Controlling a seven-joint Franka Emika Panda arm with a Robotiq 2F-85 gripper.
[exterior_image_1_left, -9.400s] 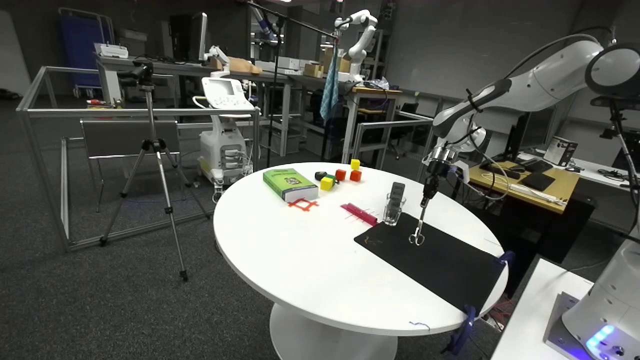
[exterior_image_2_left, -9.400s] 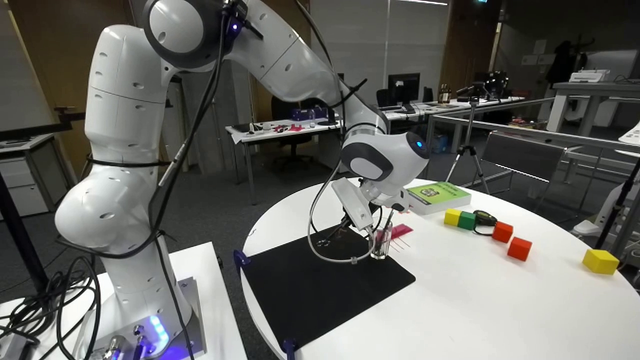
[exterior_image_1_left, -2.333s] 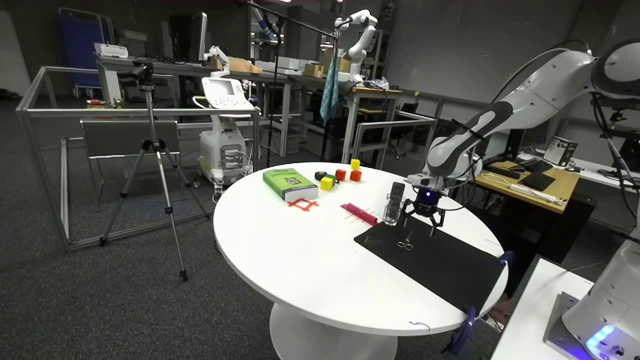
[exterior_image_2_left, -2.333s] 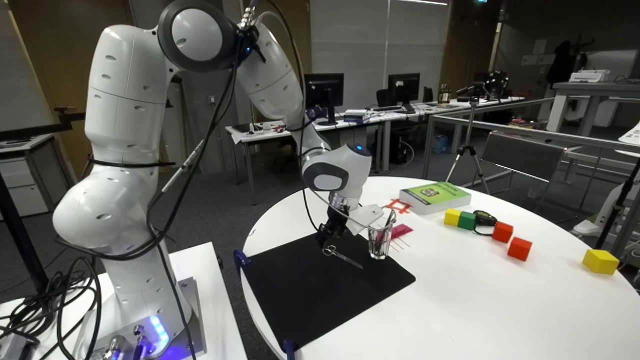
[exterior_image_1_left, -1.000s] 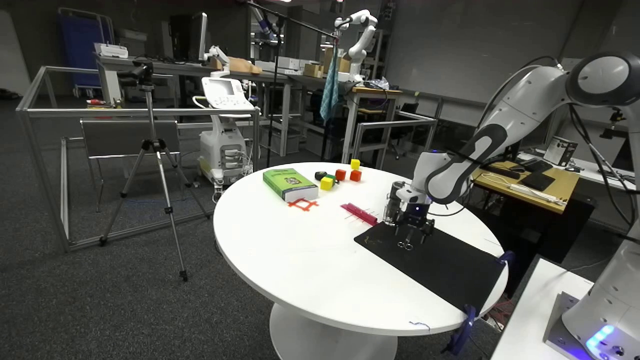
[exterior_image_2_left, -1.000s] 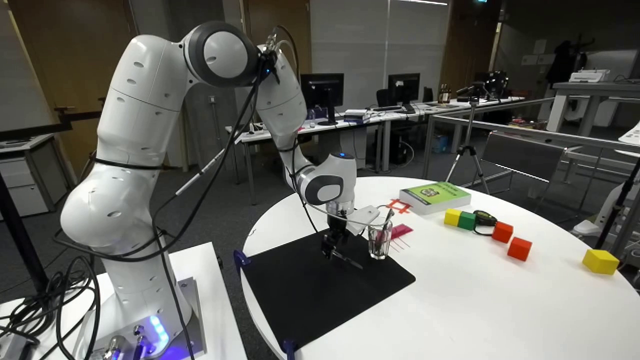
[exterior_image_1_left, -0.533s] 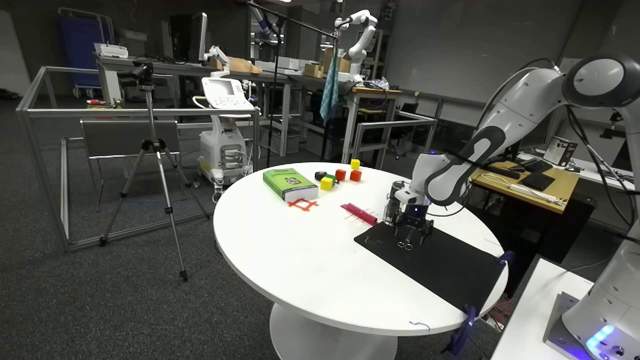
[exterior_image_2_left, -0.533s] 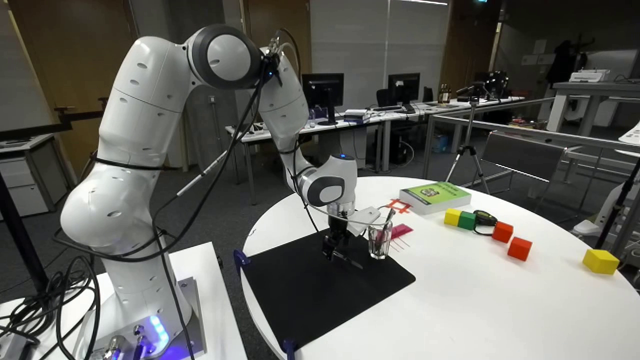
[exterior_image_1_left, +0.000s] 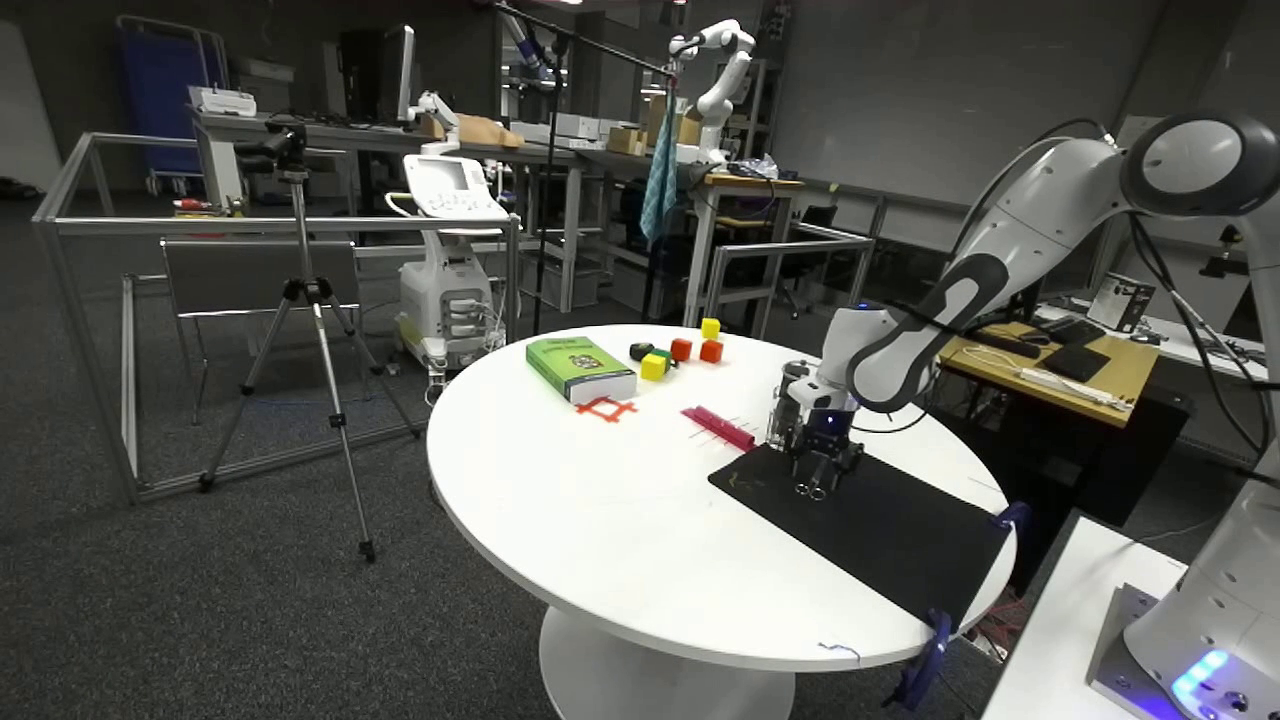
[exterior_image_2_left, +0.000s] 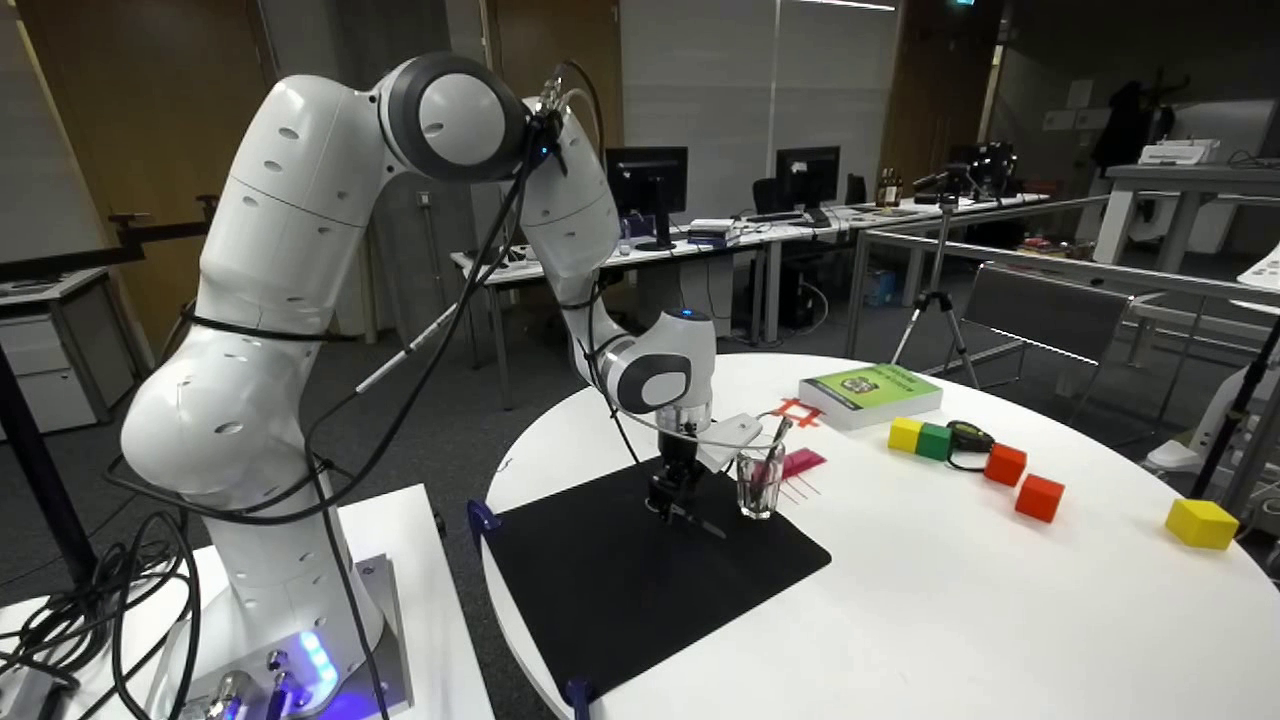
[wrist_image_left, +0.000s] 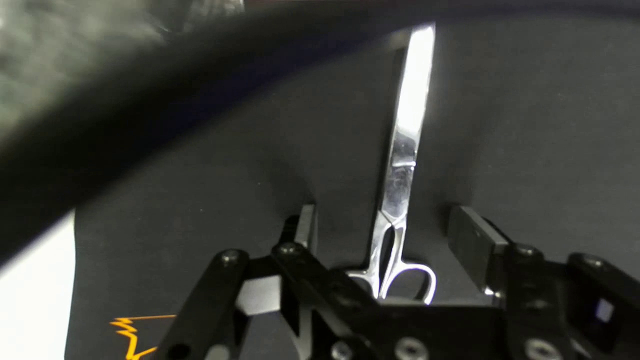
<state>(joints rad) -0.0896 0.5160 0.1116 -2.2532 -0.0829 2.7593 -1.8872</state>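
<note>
End effector (wrist_image_left: 385, 222) has widened, straddling scissors (wrist_image_left: 399, 185); book cover (exterior_image_2_left: 872, 386) illegible.

gaps flanking scissors (wrist_image_left: 398, 187), glass (exterior_image_2_left: 757, 492) near end effector (wrist_image_left: 385, 220)

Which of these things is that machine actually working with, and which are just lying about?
Seemingly part of the job:
end effector, open around the scissors, with a gap on each side
scissors, lying on the black mat

Apparently just lying about:
green book
red cubes
yellow cubes
green cube
pink strip
</note>
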